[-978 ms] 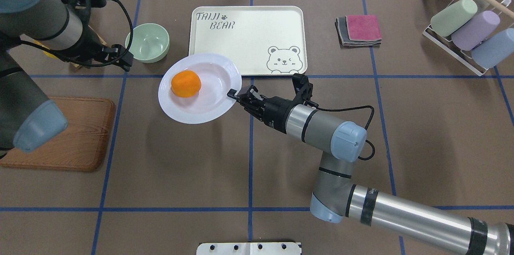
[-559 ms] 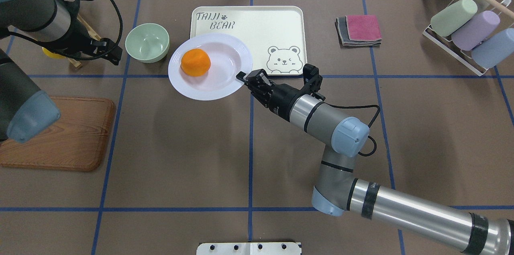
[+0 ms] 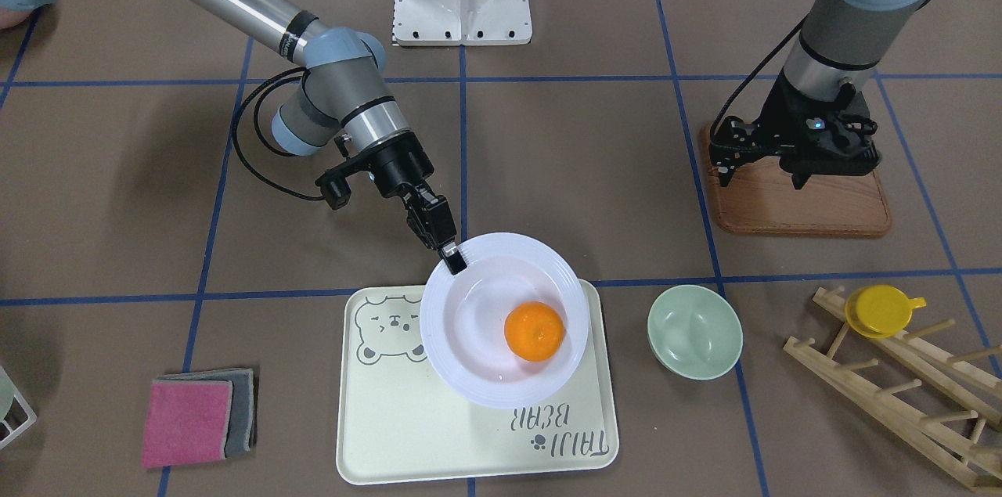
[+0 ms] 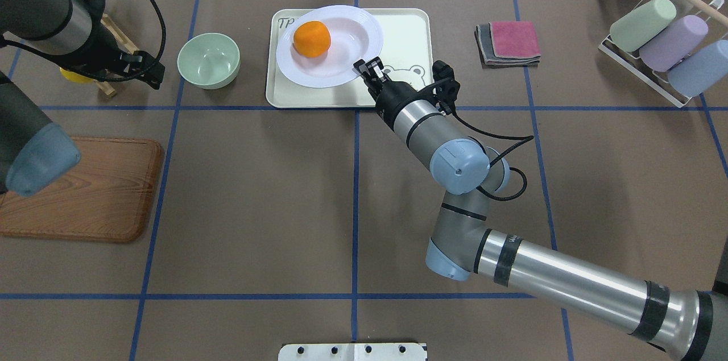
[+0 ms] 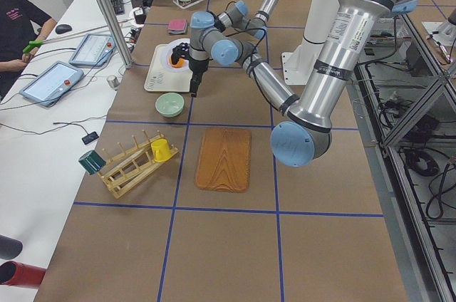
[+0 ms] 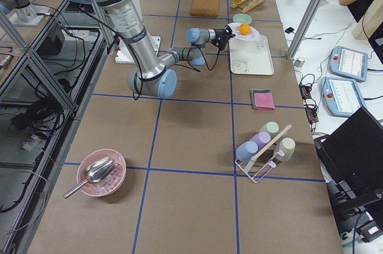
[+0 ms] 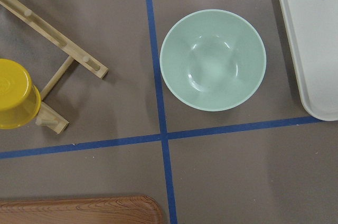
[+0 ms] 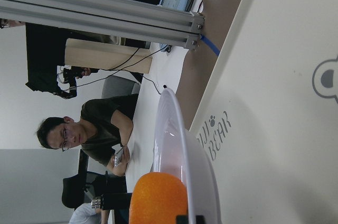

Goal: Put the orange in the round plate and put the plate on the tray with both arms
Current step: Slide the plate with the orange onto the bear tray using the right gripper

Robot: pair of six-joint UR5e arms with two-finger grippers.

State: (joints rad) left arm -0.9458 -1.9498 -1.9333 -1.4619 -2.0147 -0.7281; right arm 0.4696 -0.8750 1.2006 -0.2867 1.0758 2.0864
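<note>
Front-facing: the right pincer is nipped nearly shut on the rim of the round plate. The plate hangs over the lettered end of the tray, with the orange lying off-centre, away from the grip. The left pincer hovers over the wooden board; it is wide open.

Overhead: the plate looks raised, not set down.

Right wrist: the plate appears tilted against the tray.

Held by one edge, it could sag or slip, and the orange could roll out.
</note>
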